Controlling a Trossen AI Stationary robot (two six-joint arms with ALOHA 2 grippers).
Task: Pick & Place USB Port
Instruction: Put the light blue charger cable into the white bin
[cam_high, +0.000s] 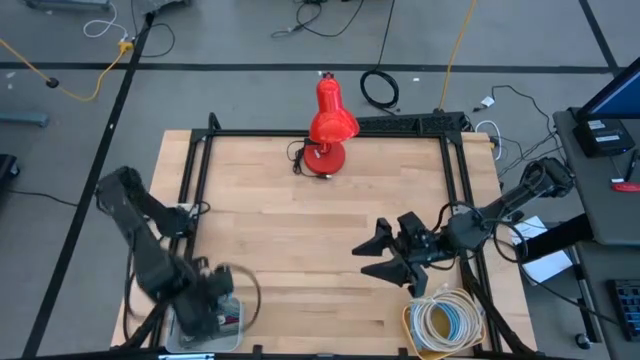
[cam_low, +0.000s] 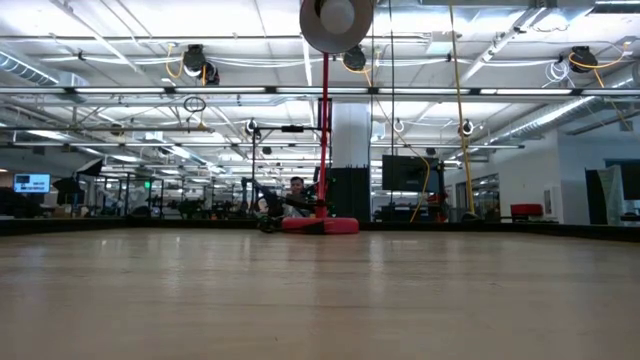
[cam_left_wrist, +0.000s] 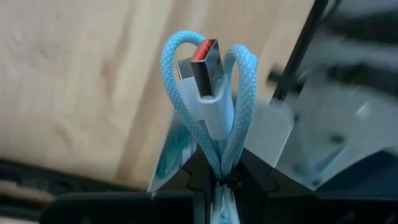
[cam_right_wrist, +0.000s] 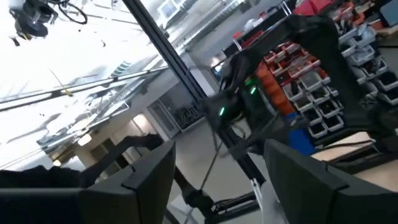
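Observation:
A light blue braided USB cable (cam_left_wrist: 239, 81) with a grey plug (cam_left_wrist: 208, 87), red inside its metal shell, fills the left wrist view. My left gripper (cam_left_wrist: 219, 180) is shut on it. In the high view that gripper (cam_high: 215, 305) hangs over a clear tray (cam_high: 185, 338) at the table's near left corner. My right gripper (cam_high: 378, 255) is open over the table's near right part, its fingers pointing left and touching nothing. Its wrist view (cam_right_wrist: 217, 180) looks up into the room. Neither gripper shows in the low view. My left gripper pinches the blue cable between its two fingers where the doubled strands (cam_left_wrist: 221, 155) run together just behind the plug. Two loops (cam_left_wrist: 177, 74) and the plug stick out beyond the fingertips, clear of the wood behind. The cable's remaining length is hidden by the gripper.
A red desk lamp (cam_high: 328, 130) stands at the table's far middle, also seen in the low view (cam_low: 322, 120). A coil of white and blue cables (cam_high: 447, 320) lies at the near right corner. A black frame (cam_high: 195, 170) borders the wooden top. Bare wood lies in the middle.

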